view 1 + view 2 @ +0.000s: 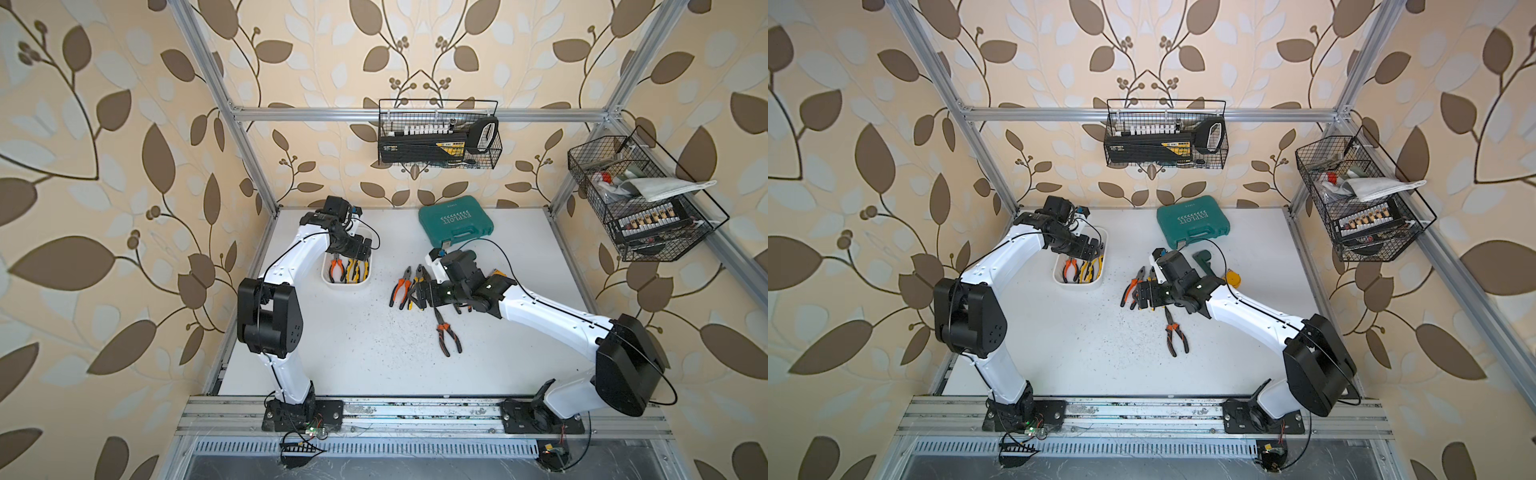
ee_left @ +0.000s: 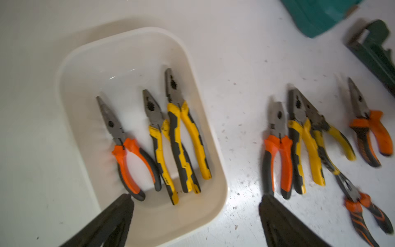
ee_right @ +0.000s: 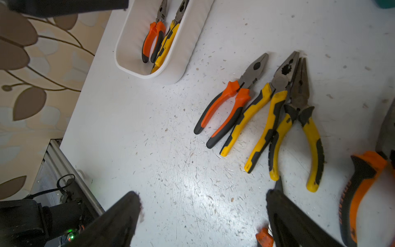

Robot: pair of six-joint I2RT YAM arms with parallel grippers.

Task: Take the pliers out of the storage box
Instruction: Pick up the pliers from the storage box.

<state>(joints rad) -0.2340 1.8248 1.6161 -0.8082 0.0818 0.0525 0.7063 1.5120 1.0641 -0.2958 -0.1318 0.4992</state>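
The white storage box holds three pliers: an orange-handled needle-nosed pair and two yellow-handled pairs. My left gripper hovers over the box's far end, open, with nothing between its fingers. Several more pliers lie on the table to the right of the box, among them an orange pair and two yellow pairs. Just above these hangs my right gripper, open and empty. A needle-nosed orange pair lies nearer the front.
A teal tool case sits at the back of the table. A dark pipe wrench and a yellow tape measure lie behind the right arm. Black wire baskets hang on the frame.
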